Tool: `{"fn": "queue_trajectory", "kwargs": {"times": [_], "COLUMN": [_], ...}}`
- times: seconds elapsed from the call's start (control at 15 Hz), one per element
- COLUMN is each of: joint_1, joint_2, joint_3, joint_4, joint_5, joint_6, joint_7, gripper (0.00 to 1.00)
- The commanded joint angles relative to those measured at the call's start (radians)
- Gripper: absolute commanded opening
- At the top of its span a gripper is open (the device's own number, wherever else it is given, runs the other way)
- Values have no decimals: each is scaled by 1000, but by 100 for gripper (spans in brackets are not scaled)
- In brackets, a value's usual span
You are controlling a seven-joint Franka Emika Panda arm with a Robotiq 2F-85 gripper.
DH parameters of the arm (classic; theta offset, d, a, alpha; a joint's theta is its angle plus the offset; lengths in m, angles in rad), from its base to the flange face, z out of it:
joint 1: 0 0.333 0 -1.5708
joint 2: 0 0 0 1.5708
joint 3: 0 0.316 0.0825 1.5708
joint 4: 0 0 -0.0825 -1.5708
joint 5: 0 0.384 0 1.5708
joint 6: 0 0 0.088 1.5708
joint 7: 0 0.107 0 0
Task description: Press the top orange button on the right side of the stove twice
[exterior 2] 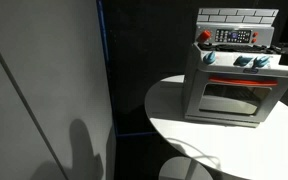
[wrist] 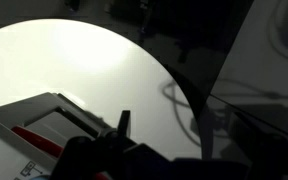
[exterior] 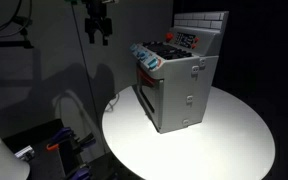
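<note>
Toy stove [exterior: 184, 85], seemingly light rigid plastic, wanted gentle presses on its red-orange controls [exterior: 187, 40]; gripper [exterior: 98, 32] hung well apart from it, finger opening indiscernible.

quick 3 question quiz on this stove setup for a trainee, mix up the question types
1. True or false: the gripper is touching the stove.
2. What does the stove stand on? A. a round white table B. a wooden shelf C. the floor
3. Fill in: the stove's upright back panel has a white ___ pattern.

Key:
1. False. In an exterior view the gripper hangs up and to the side, apart from the stove.
2. A
3. tile
</note>
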Motion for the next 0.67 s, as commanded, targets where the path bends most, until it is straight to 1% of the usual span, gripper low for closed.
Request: {"fn": "queue_trajectory", "kwargs": {"times": [0.0,0.6], "joint_1": [4,-5], "joint_2": [1,15], "joint_3": [-4,-11], "joint_4": [3,24], "joint_5": [-1,-10], "joint_6": [-2,-2], "joint_7": [1,18], "gripper": [100,100]}}
